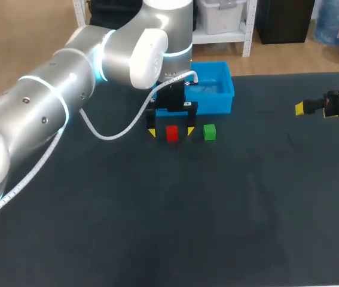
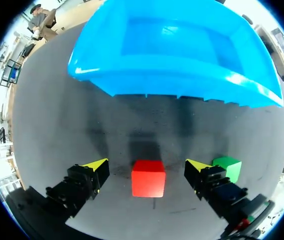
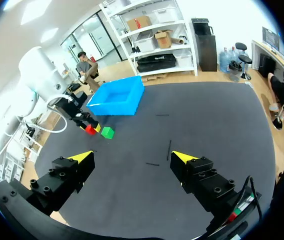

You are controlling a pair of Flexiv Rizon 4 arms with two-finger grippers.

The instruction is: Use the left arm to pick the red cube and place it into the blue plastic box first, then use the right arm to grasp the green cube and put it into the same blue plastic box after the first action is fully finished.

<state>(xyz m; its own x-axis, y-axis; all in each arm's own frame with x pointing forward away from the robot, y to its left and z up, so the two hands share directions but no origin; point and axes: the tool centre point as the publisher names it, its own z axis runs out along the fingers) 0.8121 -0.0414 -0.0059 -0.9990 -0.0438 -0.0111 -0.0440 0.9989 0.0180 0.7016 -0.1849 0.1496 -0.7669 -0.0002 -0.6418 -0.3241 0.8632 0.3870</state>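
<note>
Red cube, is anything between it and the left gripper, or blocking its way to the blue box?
Nothing visible. The red cube sits between the open fingers of the left gripper, bare table runs to the blue box; the green cube lies aside.

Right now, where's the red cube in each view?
Head view: red cube between the tips of the left tool, in front of the blue box.
Left wrist view: red cube between the open fingers, untouched.
Right wrist view: red cube far ahead, by the left tool.
Shared landmark: green cube beside it.
</note>
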